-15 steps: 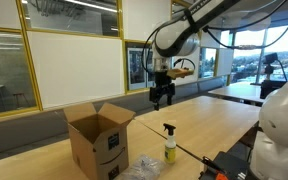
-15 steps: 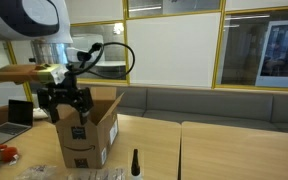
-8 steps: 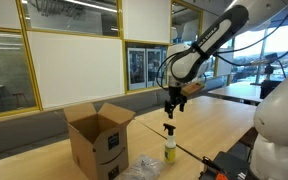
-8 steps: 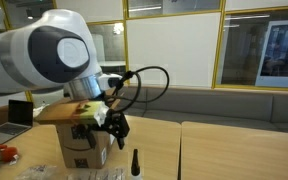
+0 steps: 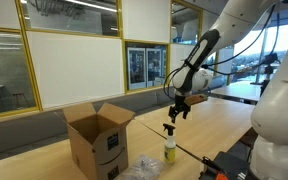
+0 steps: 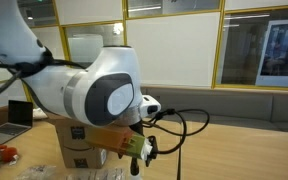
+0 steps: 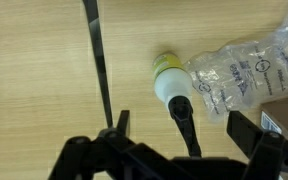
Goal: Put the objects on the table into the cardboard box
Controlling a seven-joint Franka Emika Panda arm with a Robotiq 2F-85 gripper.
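Observation:
The small yellow-green spray bottle [image 5: 170, 146] stands upright on the wood-grain table [image 5: 216, 124]. The shiny clear film bundle [image 5: 144, 168] lies beside it, between the bottle and the cardboard box [image 5: 98, 141]. The box's top flaps are open. My gripper [image 5: 178, 109] hangs open just above the bottle. In the wrist view the bottle [image 7: 169, 78] is seen from above. Its black trigger head points down between my gripper [image 7: 184, 128] fingers [image 7: 246, 130], which touch nothing. The film bundle [image 7: 246, 68] lies at the right. In an exterior view my arm hides part of the box [image 6: 79, 152].
A dark seam line [image 7: 97, 60] crosses the table left of the bottle. Black gear with red parts [image 5: 226, 165] sits at the near table edge. A second table [image 5: 236, 92] stands behind. A padded bench [image 6: 224, 102] runs along the glass wall. A laptop [image 6: 19, 112] is at the left.
My arm has come down over the spray bottle. The gripper has stayed open. Bottle, film bundle and box have not moved.

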